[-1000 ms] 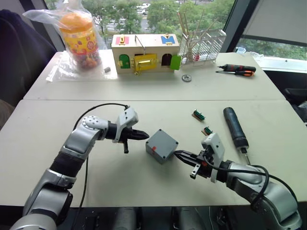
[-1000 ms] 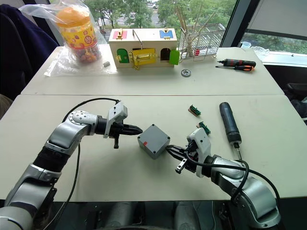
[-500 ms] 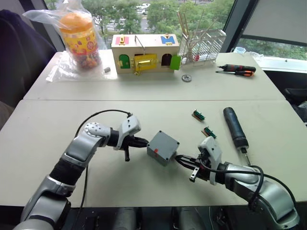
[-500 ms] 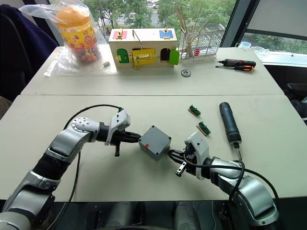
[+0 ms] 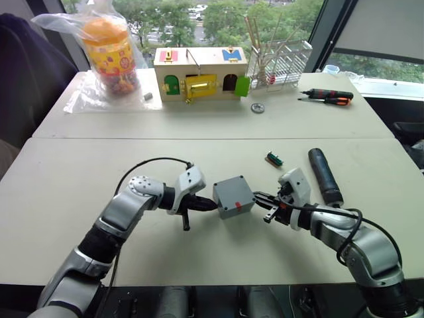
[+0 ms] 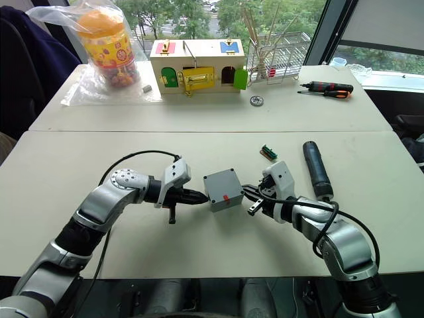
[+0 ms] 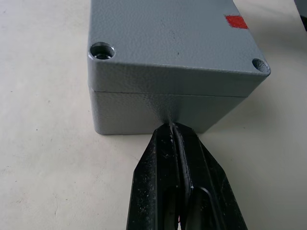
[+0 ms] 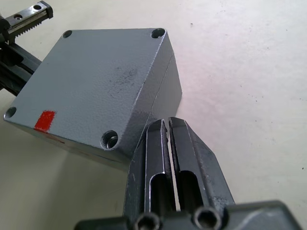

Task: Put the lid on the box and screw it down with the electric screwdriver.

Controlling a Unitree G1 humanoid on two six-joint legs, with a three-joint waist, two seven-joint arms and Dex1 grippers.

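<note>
The box with its lid already seated has been nudged along the counter toward the screwdriver and squared up. Both hands are clenched and hold nothing, the left hand and right hand pressing opposite sides, so screwing down looks next

Electric screwdriver bit behind right arm.

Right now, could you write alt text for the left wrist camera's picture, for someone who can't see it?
The left gripper, fingers shut together, presses its tip against the side of the box, whose lid is on, on a pale table.
</note>
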